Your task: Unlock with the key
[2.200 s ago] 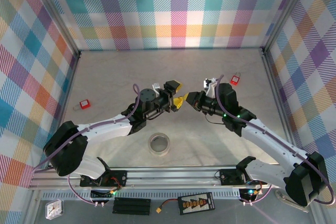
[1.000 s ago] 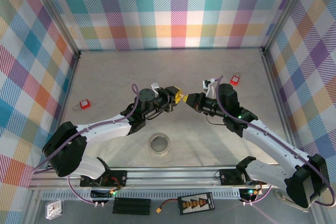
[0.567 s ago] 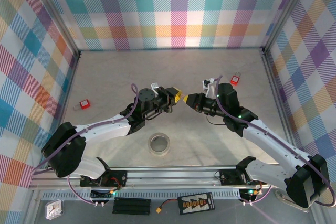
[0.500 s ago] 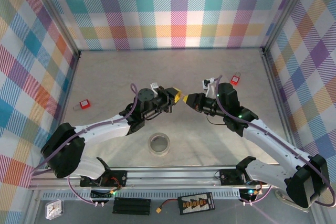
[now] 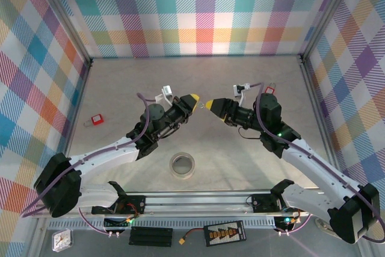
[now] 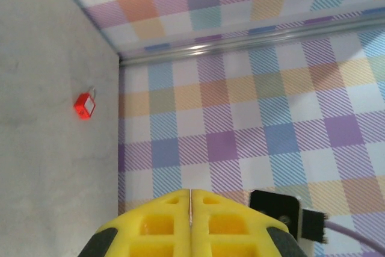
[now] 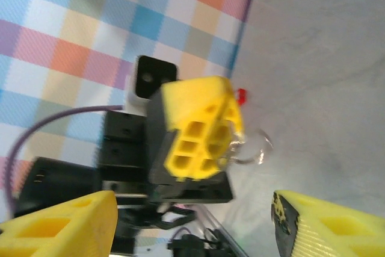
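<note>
Entry, as I logged it: left gripper (image 5: 191, 99) beyond the tape roll (image 5: 182, 165), fingers pressed together on a thin ring (image 7: 251, 148), possibly the key's; right gripper (image 5: 212, 106) facing it, fingers wide apart; red padlock (image 5: 269, 90) lay beyond and right of the roll, untouched, so I judged unlocking not yet begun, the next move calling for key and padlock to be brought together.

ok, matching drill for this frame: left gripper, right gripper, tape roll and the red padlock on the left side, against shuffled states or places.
Things
1. left gripper
2. right gripper
3. tape roll
4. red padlock

States or places
A. far left side of the table
B. fingers wide apart
C. towards the near edge, about the middle
D. fingers pressed together

Pairs: 1-D, 2-B, 3-C, 4-A
</note>
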`<state>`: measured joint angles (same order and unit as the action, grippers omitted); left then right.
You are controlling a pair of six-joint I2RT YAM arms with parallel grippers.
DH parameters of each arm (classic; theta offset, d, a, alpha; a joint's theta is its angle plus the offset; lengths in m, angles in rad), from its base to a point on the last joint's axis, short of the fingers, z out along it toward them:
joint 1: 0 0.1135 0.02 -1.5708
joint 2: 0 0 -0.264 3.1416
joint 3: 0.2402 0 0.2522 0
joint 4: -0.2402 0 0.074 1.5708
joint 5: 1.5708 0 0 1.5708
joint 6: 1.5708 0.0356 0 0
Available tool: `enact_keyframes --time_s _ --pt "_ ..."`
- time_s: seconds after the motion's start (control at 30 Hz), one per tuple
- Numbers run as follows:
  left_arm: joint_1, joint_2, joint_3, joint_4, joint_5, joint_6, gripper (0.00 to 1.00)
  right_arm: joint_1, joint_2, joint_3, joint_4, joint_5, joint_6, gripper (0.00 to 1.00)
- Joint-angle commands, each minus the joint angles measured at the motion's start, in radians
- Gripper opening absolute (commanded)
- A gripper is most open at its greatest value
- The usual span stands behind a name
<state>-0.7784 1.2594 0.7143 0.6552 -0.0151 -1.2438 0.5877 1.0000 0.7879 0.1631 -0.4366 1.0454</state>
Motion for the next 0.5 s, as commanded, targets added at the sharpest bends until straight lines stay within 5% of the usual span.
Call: enact_keyframes --time_s 0.0,0.13,0.47 --pt "-0.013 0.025 -0.028 0.252 -0.032 0.134 0.00 -0.006 0.042 -0.034 0.263 -0.089 0.155 0.69" --pt "-0.027 0.072 -0.038 0.397 -0.028 0.159 0.00 -0.004 0.090 -0.067 0.412 -0.112 0.211 0.66" --pt "-0.062 0.104 -0.017 0.451 -0.010 0.196 0.00 -0.006 0.085 -0.076 0.335 -0.076 0.137 0.55"
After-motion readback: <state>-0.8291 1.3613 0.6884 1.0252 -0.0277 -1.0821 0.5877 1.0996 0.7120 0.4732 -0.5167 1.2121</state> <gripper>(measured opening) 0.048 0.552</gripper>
